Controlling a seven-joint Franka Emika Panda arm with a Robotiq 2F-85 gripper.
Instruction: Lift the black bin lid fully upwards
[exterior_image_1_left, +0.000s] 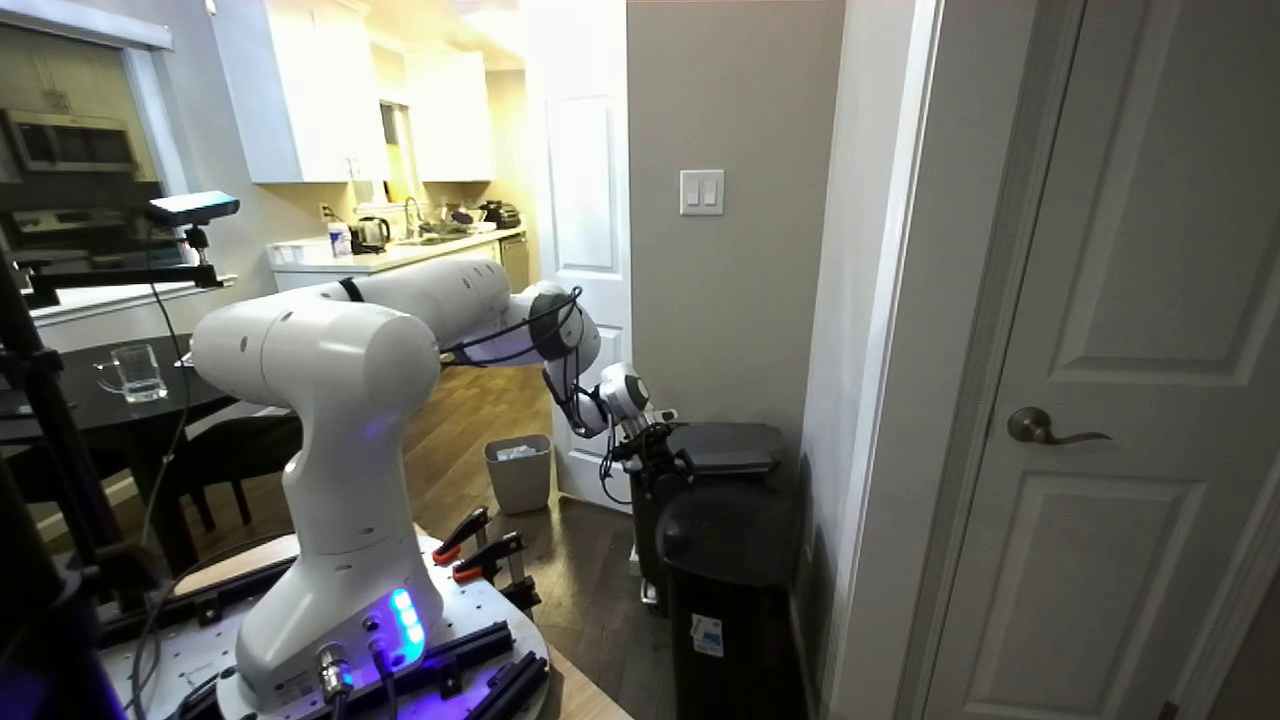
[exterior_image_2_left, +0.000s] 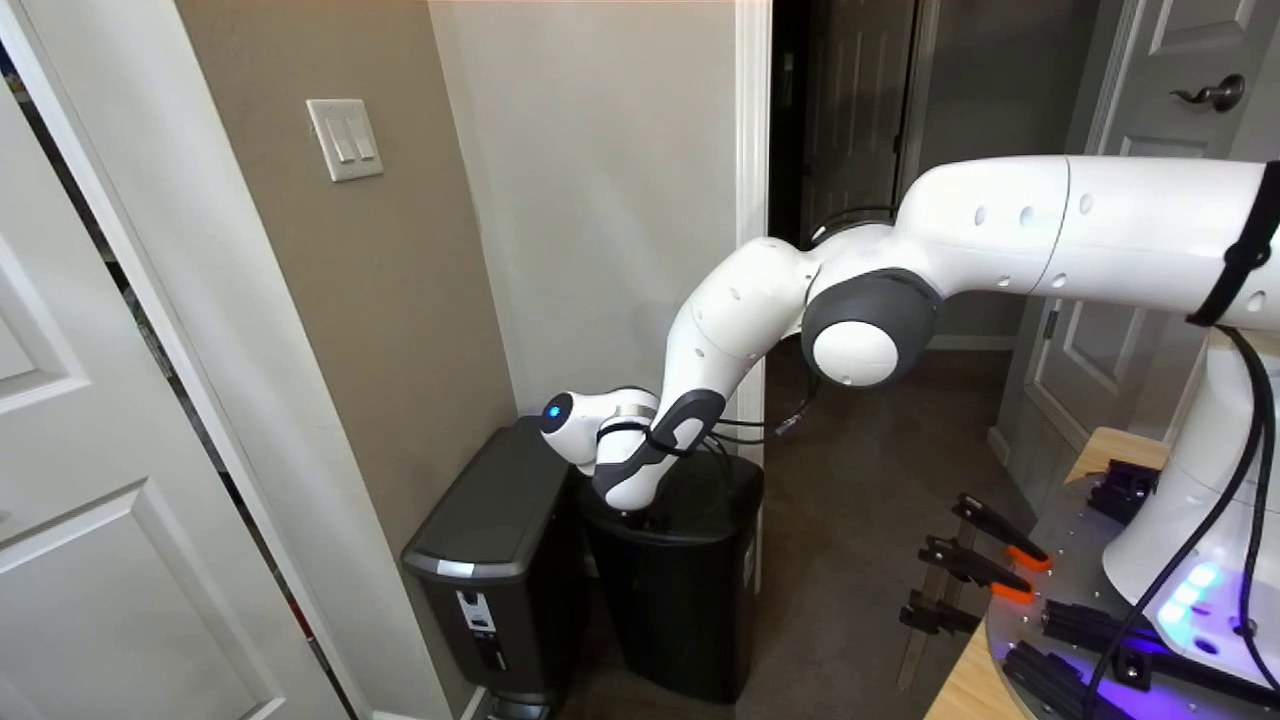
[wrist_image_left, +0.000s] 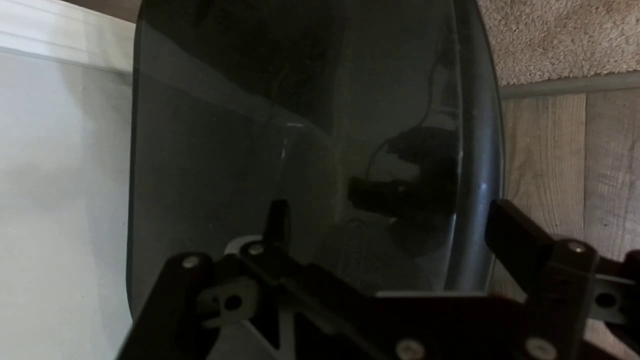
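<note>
The black bin lid (exterior_image_1_left: 735, 535) lies flat and closed on the tall black bin (exterior_image_1_left: 735, 640). It also shows in an exterior view (exterior_image_2_left: 710, 490) and fills much of the wrist view (wrist_image_left: 225, 160). My gripper (exterior_image_1_left: 675, 468) is low at the lid's edge in an exterior view. In the wrist view my gripper (wrist_image_left: 389, 220) is open, with nothing between its fingers held. One finger stands over the lid's top and the other is past its rounded rim, over the floor. I cannot tell if either touches the lid. In an exterior view the wrist hides the fingers.
A grey-lidded pedal bin (exterior_image_2_left: 500, 500) stands right beside the black bin. A wall (exterior_image_2_left: 610, 220) rises close behind both. A small grey wastebasket (exterior_image_1_left: 520, 480) stands by the white door (exterior_image_1_left: 585, 180). Clamps (exterior_image_2_left: 965, 560) stick out from the robot's table.
</note>
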